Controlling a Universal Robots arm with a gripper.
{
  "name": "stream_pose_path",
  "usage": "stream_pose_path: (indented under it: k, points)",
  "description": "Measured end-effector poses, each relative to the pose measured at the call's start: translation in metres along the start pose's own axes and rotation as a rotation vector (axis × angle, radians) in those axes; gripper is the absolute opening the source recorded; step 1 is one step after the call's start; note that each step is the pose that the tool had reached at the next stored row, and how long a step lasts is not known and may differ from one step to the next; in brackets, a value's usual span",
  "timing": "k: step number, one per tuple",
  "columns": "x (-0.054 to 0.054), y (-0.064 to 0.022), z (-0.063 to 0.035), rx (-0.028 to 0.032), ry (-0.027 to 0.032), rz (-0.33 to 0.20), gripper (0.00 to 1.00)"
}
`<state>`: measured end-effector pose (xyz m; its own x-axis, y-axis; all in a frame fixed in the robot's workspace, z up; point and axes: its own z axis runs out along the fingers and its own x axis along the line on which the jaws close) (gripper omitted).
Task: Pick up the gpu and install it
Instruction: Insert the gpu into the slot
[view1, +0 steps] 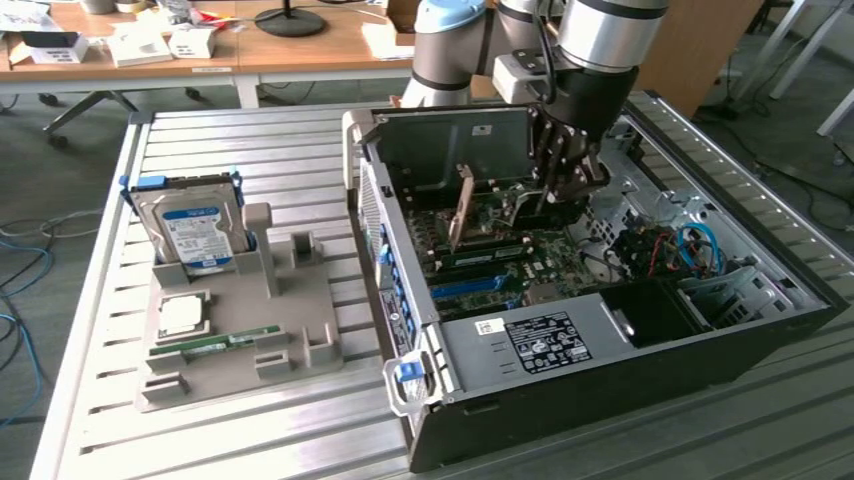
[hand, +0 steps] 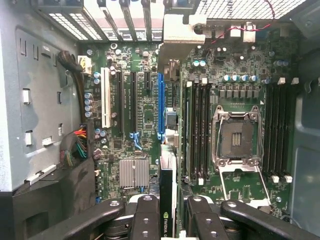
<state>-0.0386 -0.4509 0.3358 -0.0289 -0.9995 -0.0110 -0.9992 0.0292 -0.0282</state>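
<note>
Hovering inside the open case (view1: 627, 385), the pincer (hand: 171, 210) grips the gpu (hand: 167, 180) on edge above the motherboard (hand: 142, 125), apparently not yet seated, so the install is in hand and wants its edge squared over the blue slot (hand: 161, 107).

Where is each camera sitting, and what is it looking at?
Exterior view: off the arm, up above, looking down at the open computer case; the arm and its gripper reach inside.
Wrist view: on the wrist, looking straight down onto the motherboard; the gripper's black fingers show.
Both share: the gpu, gripped upright over the motherboard.
</note>
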Motion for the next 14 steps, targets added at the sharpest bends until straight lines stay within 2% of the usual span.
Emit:
stream_pose_path:
  k: [14]
  points:
    - [0.0001, 0.0020, 0.0038, 0.0020, 0.0002, -0.001, 0.26]
